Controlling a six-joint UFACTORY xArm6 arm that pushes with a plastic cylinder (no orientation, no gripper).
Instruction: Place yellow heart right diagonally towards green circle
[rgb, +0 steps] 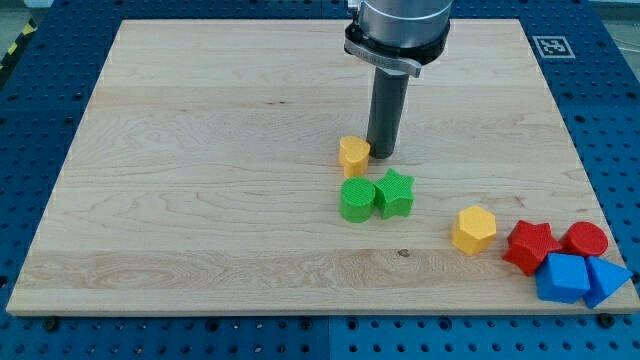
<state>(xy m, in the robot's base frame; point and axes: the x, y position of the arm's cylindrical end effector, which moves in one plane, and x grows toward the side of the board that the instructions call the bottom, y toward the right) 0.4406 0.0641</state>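
Note:
The yellow heart (353, 156) lies near the board's middle. The green circle (356, 200) sits just below it, touching or nearly touching. A green star (395, 193) sits against the circle's right side. My tip (383, 154) stands right beside the yellow heart, on its right side, and just above the green star.
A yellow hexagon (473, 230) lies at the lower right. Further right sit a red star (530, 246), a red circle (585, 240), a blue block (563, 278) and a blue triangle (604, 279) near the wooden board's (200, 180) right edge.

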